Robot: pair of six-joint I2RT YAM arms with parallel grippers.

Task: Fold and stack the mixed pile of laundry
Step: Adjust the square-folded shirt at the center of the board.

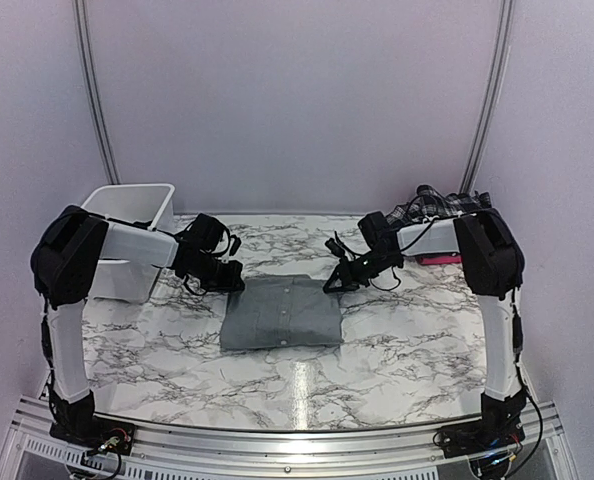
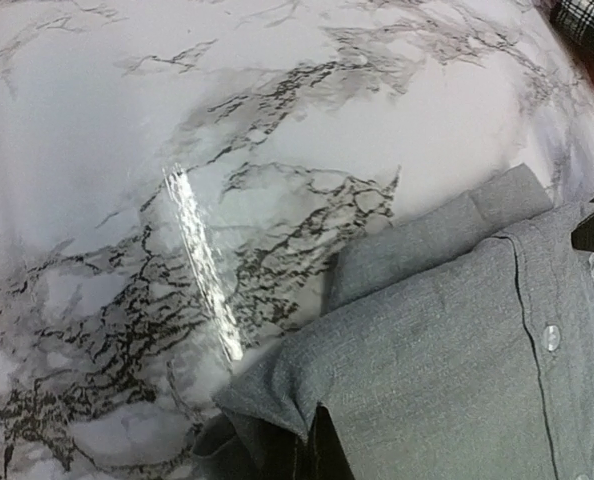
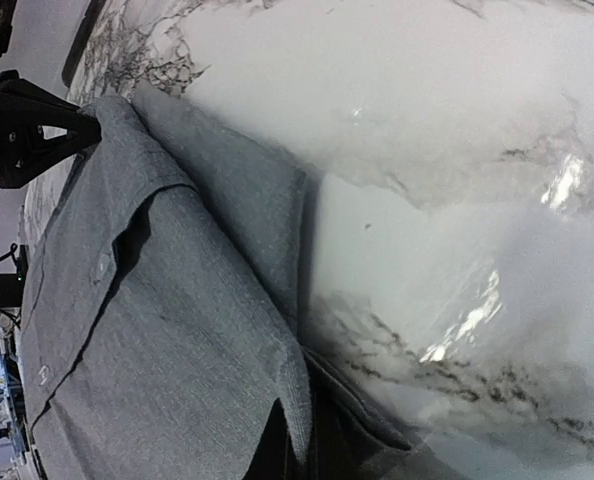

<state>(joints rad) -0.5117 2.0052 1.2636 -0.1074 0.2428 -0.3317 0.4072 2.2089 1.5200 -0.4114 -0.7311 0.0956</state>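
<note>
A grey collared button shirt (image 1: 279, 312) lies folded into a rectangle in the middle of the marble table. My left gripper (image 1: 239, 284) is shut on its far left corner, where the left wrist view shows cloth bunched between the jaws (image 2: 312, 448). At the far right corner my right gripper (image 1: 330, 287) is shut on the shirt too, its fabric pinched at the bottom of the right wrist view (image 3: 299, 452). The rest of the laundry pile sits at the back right, with a black-and-white plaid piece (image 1: 442, 205) on top and a red-pink piece (image 1: 439, 259) under it.
A white plastic basket (image 1: 137, 215) stands at the back left, behind my left arm. The marble tabletop (image 1: 397, 350) reaches to the metal rail at the near edge. Purple walls close in the back and both sides.
</note>
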